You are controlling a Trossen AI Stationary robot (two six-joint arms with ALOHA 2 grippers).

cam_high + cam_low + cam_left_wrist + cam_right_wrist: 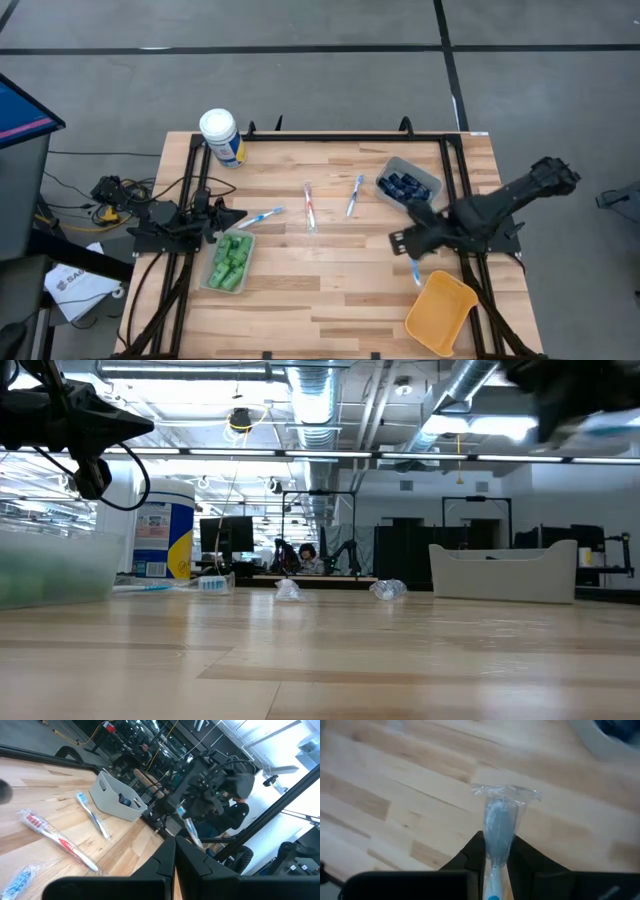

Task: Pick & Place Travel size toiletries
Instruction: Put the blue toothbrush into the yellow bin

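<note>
We have the right hand [412, 262] pinching a wrapped blue toothbrush [501, 827] between its 2 fingers; the right wrist view shows the head in clear wrap sticking out past the fingertips, with bare wood under it. From above, the brush hangs at the hand's 6 o'clock side, its long axis running roughly from 12 to 6 o'clock, tip just at the 11 o'clock corner of the orange bin [441, 314]. That bin lies at about 5 o'clock from the hand and close by, so we judge the coming move to be a short carry toward 5 o'clock before letting go. The right arm reaches in from the 3 o'clock edge of the tabletop [330, 290], forearm slanted, wrist bent down.

The left hand [238, 215] is pressed together, holding nothing, parked near the 9 o'clock edge above the tray of green bottles [230, 262].

3 more toothbrushes [310, 205] lie loose mid-tabletop; the grey bin [430, 176] at 1 o'clock holds navy tubes [404, 186].
</note>
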